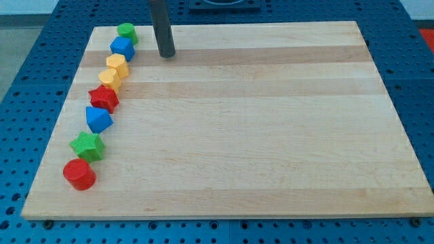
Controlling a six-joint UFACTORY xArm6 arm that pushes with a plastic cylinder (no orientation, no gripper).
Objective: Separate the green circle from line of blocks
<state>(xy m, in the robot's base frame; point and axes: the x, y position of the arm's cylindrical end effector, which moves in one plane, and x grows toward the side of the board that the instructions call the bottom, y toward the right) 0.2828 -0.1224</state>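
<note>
A line of blocks runs down the board's left side. From the top: a green circle (126, 32), a blue cube (123, 48), a yellow hexagon (117, 64), a second yellow block (110, 78), a red star (104, 98), a blue block (98, 119), a green star (87, 145) and a red circle (79, 173). The green circle touches the blue cube. My tip (167, 53) rests on the board to the right of the blue cube, a short gap away from it and below-right of the green circle.
The wooden board (258, 135) lies on a blue perforated table (27, 102). The green circle sits close to the board's top-left corner and top edge.
</note>
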